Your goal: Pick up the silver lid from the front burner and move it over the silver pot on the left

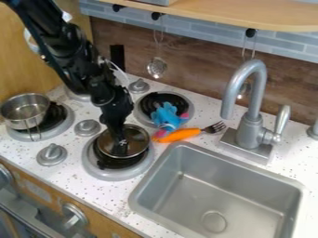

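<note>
Camera view shows my gripper (120, 148) down at the round pan or lid (140, 137) on the front burner (102, 172), whether clamped or not I cannot tell, apparently mid-grasp, with a sure hold needed before any lift.

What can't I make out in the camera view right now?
Camera view:
- Middle of the round pan or lid: hidden by the gripper; can't tell which.
- Blue-and-pink item on the back burner: too blurred to name.
- Rear-left burner: partly hidden by the arm.
- Grey fixture: cut off by right edge.
</note>
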Controlling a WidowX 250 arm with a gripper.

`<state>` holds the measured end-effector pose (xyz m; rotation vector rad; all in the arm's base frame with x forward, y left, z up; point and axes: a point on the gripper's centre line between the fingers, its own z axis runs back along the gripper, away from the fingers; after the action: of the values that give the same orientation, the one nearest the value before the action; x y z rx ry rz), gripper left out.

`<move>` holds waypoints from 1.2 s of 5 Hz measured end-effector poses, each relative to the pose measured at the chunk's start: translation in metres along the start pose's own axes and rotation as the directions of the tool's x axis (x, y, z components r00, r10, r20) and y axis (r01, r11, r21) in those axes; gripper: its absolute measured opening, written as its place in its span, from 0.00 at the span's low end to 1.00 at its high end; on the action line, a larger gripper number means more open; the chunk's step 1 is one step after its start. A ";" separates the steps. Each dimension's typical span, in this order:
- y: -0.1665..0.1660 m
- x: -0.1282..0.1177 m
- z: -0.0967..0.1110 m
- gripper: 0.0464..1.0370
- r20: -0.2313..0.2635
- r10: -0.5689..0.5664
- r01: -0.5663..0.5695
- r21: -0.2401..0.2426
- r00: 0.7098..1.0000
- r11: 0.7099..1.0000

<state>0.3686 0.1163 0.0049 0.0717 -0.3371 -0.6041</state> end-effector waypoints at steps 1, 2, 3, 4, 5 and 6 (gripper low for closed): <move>0.011 -0.009 0.019 0.26 0.003 0.045 -0.045 0.017 0.999 0.999; 0.025 -0.016 0.043 0.26 0.015 0.080 -0.081 0.065 0.997 0.995; 0.038 -0.027 0.067 0.26 0.010 0.112 -0.112 0.129 0.994 0.985; 0.064 -0.070 0.080 0.26 -0.075 0.243 -0.218 0.246 0.967 0.944; 0.096 -0.102 0.095 0.26 -0.087 0.344 -0.297 0.338 0.935 0.893; 0.123 -0.130 0.105 0.26 -0.101 0.437 -0.365 0.403 0.894 0.839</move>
<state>0.3010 0.2948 0.0861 0.4161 -0.2674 -0.1018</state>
